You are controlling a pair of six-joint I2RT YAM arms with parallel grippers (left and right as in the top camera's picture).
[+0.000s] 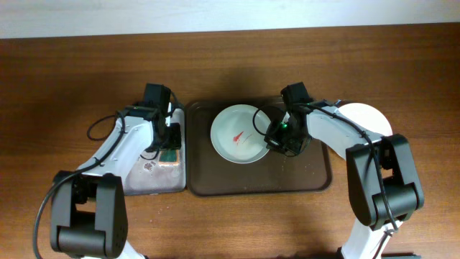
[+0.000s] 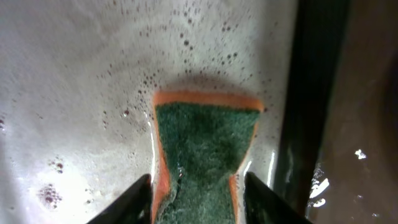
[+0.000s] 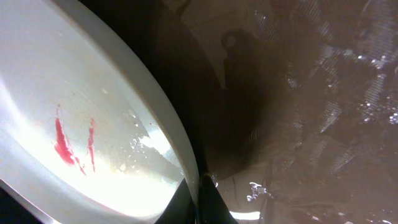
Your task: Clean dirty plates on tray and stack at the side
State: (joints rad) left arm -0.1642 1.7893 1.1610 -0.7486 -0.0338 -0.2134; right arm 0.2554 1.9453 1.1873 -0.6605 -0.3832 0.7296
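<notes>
A white plate [image 1: 237, 137] with red sauce smears lies on the left half of the dark brown tray [image 1: 302, 180]. My right gripper [image 1: 279, 137] is shut on this plate's right rim. In the right wrist view the two fingers [image 3: 198, 200] pinch the rim of the plate [image 3: 93, 124], which is lifted a little above the tray [image 3: 311, 124]. Another white plate [image 1: 368, 116] lies on the table right of the tray, partly hidden by my right arm. A third plate is not visible on its own. My left gripper [image 1: 167, 140] is closing on a sponge.
The green sponge with orange edges [image 2: 205, 149] lies between my left fingers [image 2: 198, 200] on the wet, soapy grey metal tray [image 2: 74, 93]. That grey tray [image 1: 147, 180] stands against the brown tray's left side. The wooden table [image 1: 72, 65] surrounds both.
</notes>
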